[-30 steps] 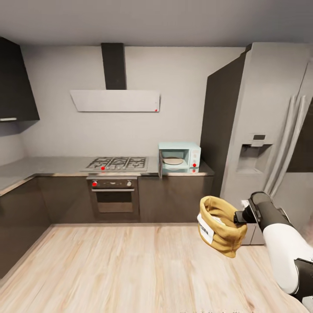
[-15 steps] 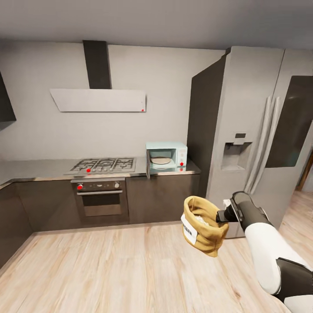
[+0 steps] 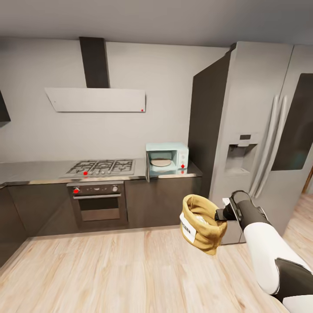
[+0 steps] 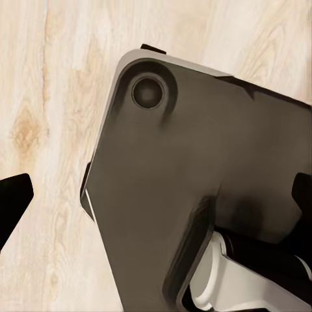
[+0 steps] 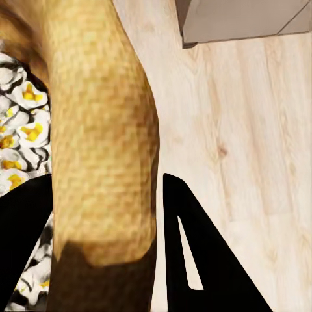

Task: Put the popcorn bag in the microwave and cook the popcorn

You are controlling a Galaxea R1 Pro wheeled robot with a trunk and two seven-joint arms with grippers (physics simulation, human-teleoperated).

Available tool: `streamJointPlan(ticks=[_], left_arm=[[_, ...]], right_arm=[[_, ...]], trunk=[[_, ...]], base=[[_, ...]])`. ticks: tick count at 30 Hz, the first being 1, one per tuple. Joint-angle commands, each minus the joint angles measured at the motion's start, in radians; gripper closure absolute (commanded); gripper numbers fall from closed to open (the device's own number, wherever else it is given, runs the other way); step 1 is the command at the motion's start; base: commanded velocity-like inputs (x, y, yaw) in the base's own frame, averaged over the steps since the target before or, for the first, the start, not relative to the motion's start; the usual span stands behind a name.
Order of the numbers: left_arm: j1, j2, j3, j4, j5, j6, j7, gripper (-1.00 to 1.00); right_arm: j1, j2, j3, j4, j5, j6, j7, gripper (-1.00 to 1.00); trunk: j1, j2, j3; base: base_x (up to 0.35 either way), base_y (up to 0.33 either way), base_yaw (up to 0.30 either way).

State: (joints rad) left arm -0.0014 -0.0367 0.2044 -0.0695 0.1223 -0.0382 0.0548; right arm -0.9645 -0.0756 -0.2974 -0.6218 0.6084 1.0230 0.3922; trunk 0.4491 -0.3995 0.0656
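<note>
Grey-walled kitchen [image 3: 174,78], light plank floor [image 3: 108,269]. Steel fridge [image 3: 256,130] far right. Countertop [image 3: 39,169] along far wall, hob [image 3: 104,166] set in it, oven [image 3: 98,204] below. Mint microwave [image 3: 167,158] on countertop's right end, just left of fridge, door swung open. Right gripper [image 3: 221,214] clamps bag [image 3: 201,224] by rolled rim, one finger [image 5: 195,260] outside, other inside; bag held in air over floor, near right, well short of microwave. Popcorn [image 5: 19,143] inside bag. Left gripper: two dark fingertips [image 4: 12,201] seen wide apart, open.
</note>
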Motion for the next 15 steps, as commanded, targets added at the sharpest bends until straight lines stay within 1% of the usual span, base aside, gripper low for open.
streamJointPlan(ticks=[1, 6, 7, 11, 13, 15], left_arm=[[0.000, 0.000, -0.002, 0.000, 0.011, -0.003, 0.002, -1.00], [0.000, 0.000, -0.002, 0.000, 0.011, -0.003, 0.001, -1.00], [0.000, 0.000, -0.002, 0.000, 0.010, -0.004, 0.001, -1.00], [0.000, -0.001, -0.002, 0.000, 0.008, -0.005, 0.000, -1.00], [0.000, -0.001, -0.002, 0.000, 0.007, -0.006, 0.000, -1.00], [0.000, -0.001, -0.002, 0.000, 0.007, -0.004, 0.001, -1.00]], right_arm=[[0.000, 0.000, -0.003, -0.003, 0.010, 0.002, 0.009, 1.00], [0.000, -0.002, -0.003, -0.010, 0.012, 0.013, 0.006, 1.00], [0.000, 0.000, -0.003, -0.031, 0.011, 0.012, 0.003, 1.00], [0.000, 0.004, -0.006, -0.035, 0.006, 0.019, 0.000, 1.00], [0.000, 0.031, -0.005, -0.037, 0.007, 0.024, -0.002, 1.00], [0.000, 0.047, -0.004, -0.038, 0.010, 0.024, -0.002, 1.00]], trunk=[[0.001, -0.001, 0.000], [0.001, -0.001, 0.000], [0.001, -0.001, 0.000], [0.001, -0.001, 0.000], [0.001, -0.001, 0.000], [0.001, -0.001, 0.000]], base=[[0.325, 0.000, 0.000], [0.325, 0.000, 0.000], [0.324, 0.000, 0.000], [0.325, 0.000, 0.000], [0.325, 0.000, 0.000], [0.325, 0.000, 0.000]])
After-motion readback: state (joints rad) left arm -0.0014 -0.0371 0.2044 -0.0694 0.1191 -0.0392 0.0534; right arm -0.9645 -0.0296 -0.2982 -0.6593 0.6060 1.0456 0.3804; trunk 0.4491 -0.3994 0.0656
